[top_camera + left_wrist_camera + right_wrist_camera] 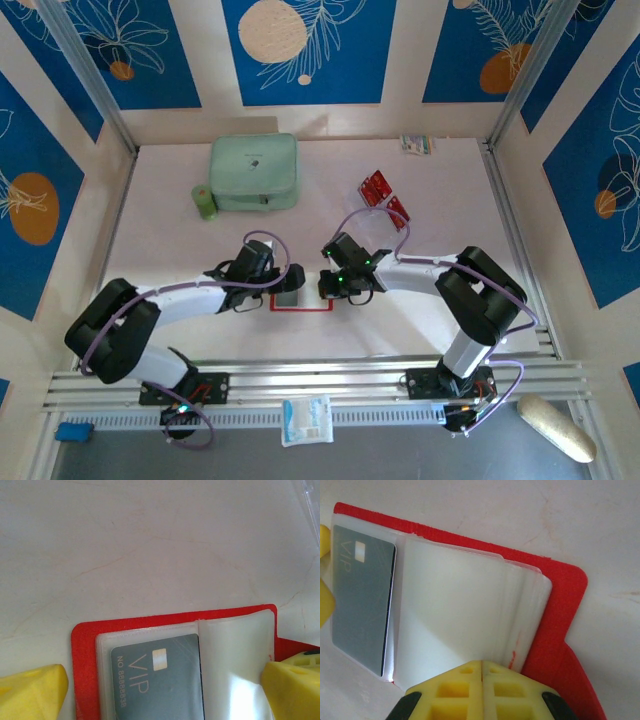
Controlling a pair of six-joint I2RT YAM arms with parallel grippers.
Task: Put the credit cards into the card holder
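Card holder: The card holder (297, 303) lay open on the table (450, 220), near the middle, between the two grippers, with its red cover down and its clear sleeves (450, 610) facing up.
Card already in: A grey VIP card (157, 680) sat inside the left-hand sleeve.
Credit cards: The credit cards (377, 187) lay loose farther back and to the right, well apart from the holder.
Left gripper: The left gripper (160, 695) hung low over the holder's left half, its fingers (32, 690) spread wide on either side of the sleeves and grasping nothing.
Right gripper: The right gripper (482, 680) had its fingers clenched tight at the edge of the sleeve stack on the right half. Whether a leaf was nipped between them or only pressed flat could not be told.
Step in hand: Probably the holder was being steadied and a free sleeve exposed for the next card.
Doing it well: The right arm should keep the stack pinned without dragging the holder. The left arm should lift straight up before reaching far right for a card.
Risk: The glossy sleeves looked springy and could flip back over the open slot.
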